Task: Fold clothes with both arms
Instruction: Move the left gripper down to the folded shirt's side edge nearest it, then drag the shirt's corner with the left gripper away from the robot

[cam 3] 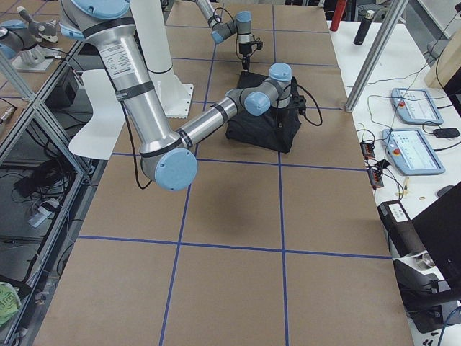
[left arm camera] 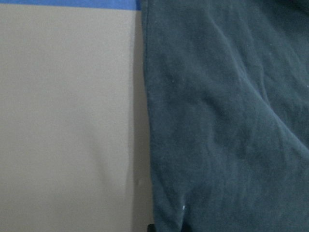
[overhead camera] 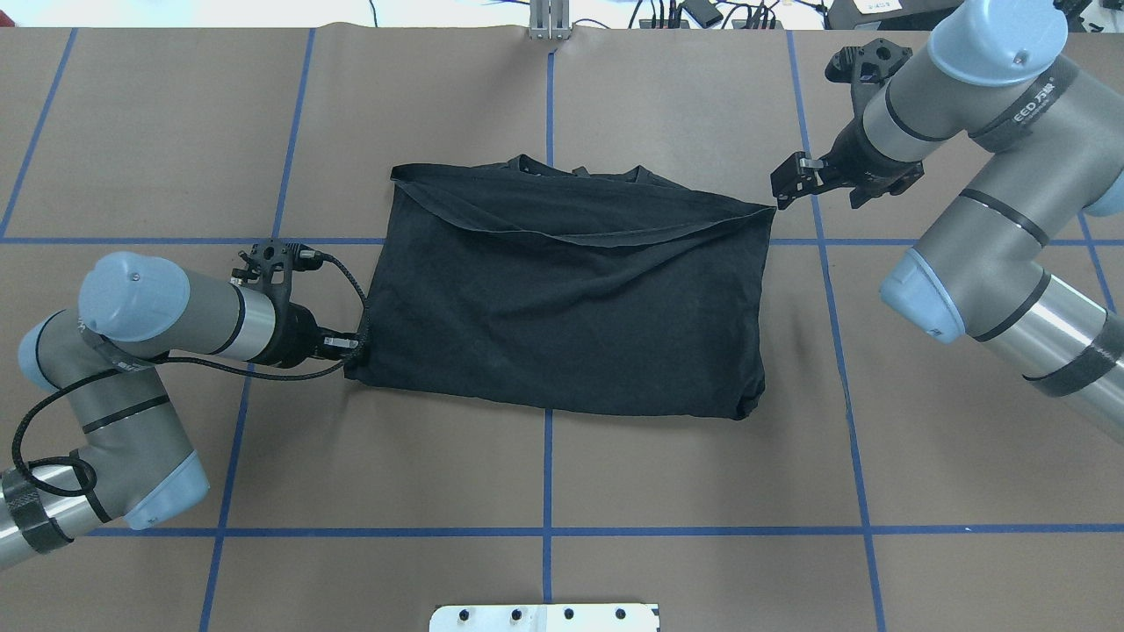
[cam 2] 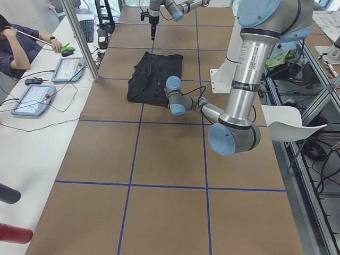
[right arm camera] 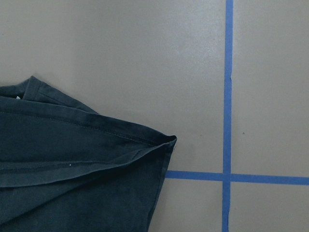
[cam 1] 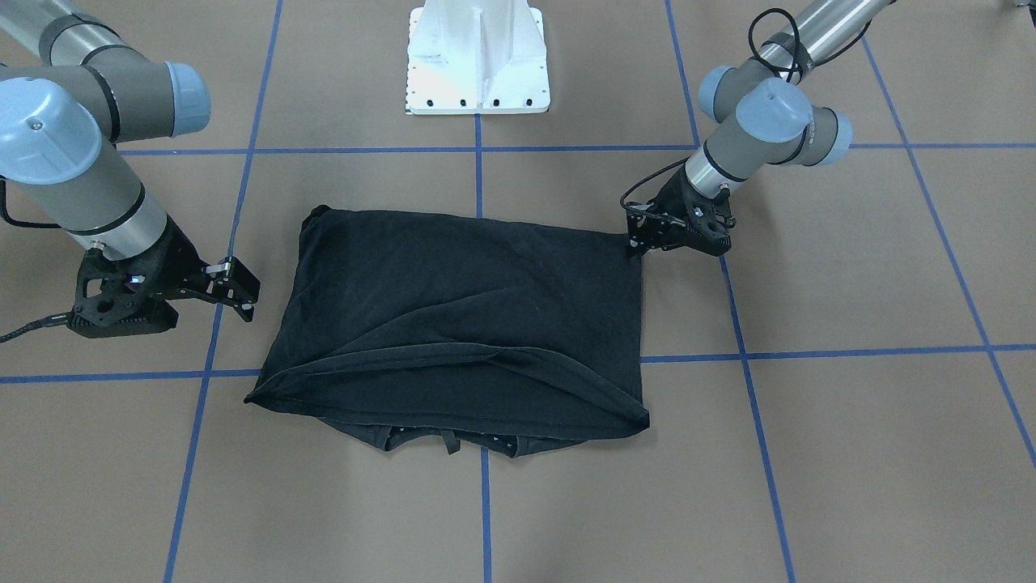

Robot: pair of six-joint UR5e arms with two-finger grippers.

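Overhead exterior view puts the black T-shirt [overhead camera: 562, 307] in the middle of the frame. It lies on the brown worktop [overhead camera: 702, 491] as a rough rectangle with its plain side up and no print showing. A hemmed layer [overhead camera: 580, 230] is turned over along its upper edge, and a bit of collar or sleeve pokes out beyond that. It looks part-folded to me, with more folds still to make.

The left tool [overhead camera: 351, 341] sits low at the shirt's lower left corner, right against the cloth edge. Its jaws are pinching the fabric; its wrist camera shows just the flat edge of the cloth on the worktop. My guess is that it is there to move that corner or to pin it.

The right tool [overhead camera: 788, 183] hovers just off the shirt's upper right corner, clear of the cloth, and its jaws look parted with nothing in them. I'd guess it is lined up on that corner so that the two arms work opposite corners together.

Blue tape lines [overhead camera: 547, 474] cross the worktop under and around the shirt.
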